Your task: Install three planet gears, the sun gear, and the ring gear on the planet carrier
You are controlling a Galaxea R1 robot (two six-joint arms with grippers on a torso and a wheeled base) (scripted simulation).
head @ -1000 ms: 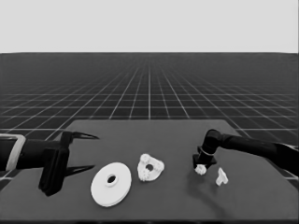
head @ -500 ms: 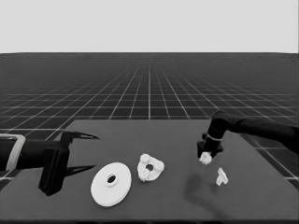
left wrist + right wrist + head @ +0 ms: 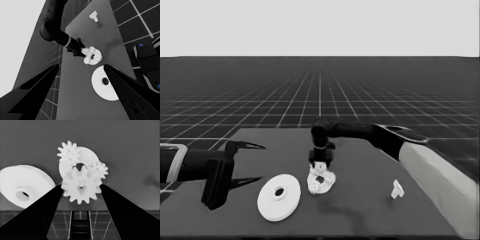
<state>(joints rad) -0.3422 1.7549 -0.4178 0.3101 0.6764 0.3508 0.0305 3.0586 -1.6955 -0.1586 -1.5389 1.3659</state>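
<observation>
The larger round part lay flat nearest the front of the table, left of centre, its dark centre hole showing; the left gripper waited beside it over the table's left end, its two fingers spread wide with nothing between them; the thin white piece lay by itself well off to the right. Just right of the larger round part, and apart from it, sat the smaller round part, with two gears already lying on its face at either side of its hole; directly over it hung the right gripper, its arm reaching in from the right and pointing down; its fingers were closed on a third gear, pinched at the teeth on both sides and held just above the smaller round part; whether that gear touched the part below could not be told.
</observation>
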